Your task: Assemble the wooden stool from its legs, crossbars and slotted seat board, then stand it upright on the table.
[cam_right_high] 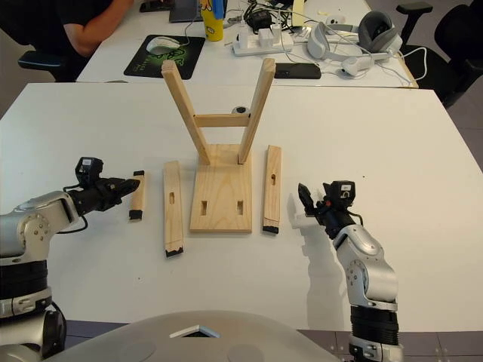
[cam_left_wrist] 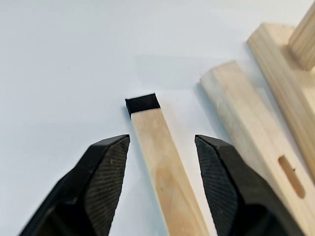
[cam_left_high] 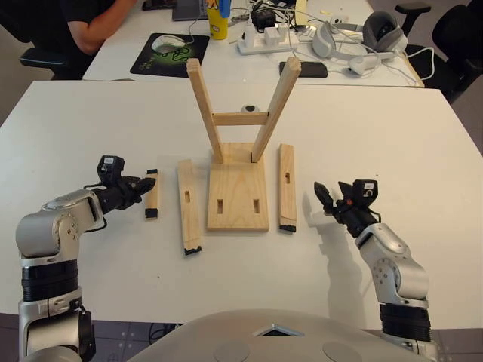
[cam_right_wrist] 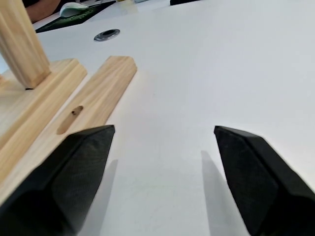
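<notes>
Seat board (cam_left_high: 238, 197) mid-frame on counter (cam_left_high: 392, 143), two legs (cam_left_high: 205, 109) standing in it. Left jaws spread astride short bar (cam_left_high: 152, 194), left of centre. Right jaws spread, right of loose leg (cam_left_high: 287, 187).

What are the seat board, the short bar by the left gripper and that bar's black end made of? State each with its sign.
Seat board: pale bare wood, probably a softwood such as pine. Straight grain shows, and the surface is matte with no gloss.
Short bar: the same light unfinished wood, with fine grain lines running along its length.
Black end: matte black, perhaps a rubber cap or paint. The look leaves that open.
</notes>
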Tool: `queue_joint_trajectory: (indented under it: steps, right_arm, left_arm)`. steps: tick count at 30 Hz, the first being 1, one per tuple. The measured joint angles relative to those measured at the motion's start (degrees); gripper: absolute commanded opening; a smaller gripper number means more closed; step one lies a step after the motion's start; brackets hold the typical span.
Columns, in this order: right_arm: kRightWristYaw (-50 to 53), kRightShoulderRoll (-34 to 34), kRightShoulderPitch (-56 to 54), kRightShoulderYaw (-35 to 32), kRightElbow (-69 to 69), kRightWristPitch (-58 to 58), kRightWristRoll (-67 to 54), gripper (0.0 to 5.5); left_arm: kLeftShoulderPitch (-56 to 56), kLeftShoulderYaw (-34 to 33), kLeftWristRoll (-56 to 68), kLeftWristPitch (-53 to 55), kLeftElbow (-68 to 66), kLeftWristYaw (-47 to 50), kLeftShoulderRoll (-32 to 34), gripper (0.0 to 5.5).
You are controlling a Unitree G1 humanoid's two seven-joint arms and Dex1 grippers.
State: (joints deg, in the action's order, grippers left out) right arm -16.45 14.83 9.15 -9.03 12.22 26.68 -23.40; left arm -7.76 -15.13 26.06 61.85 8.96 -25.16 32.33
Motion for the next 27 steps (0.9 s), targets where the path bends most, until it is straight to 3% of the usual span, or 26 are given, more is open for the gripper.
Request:
queue_joint_trajectory:
  steps: [16,24,27]
  right_arm:
    - [0.2,-0.3,-2.3,0.5,3.4,3.5,-0.1,3.77]
    - [0.6,0.6,-5.1,-1.7,3.4,4.5,0.0,3.77]
    - [0.7,0.7,-5.5,-1.7,3.3,4.7,0.0,3.77]
  left_arm:
    - [8.8,5.7,-3.9,-3.1,6.7,2.6,-0.2,2.45]
    - [11.3,8.8,-8.2,-10.2,6.6,2.2,1.7,1.44]
    - [11.3,10.2,-9.4,-11.9,6.2,2.0,2.6,1.33]
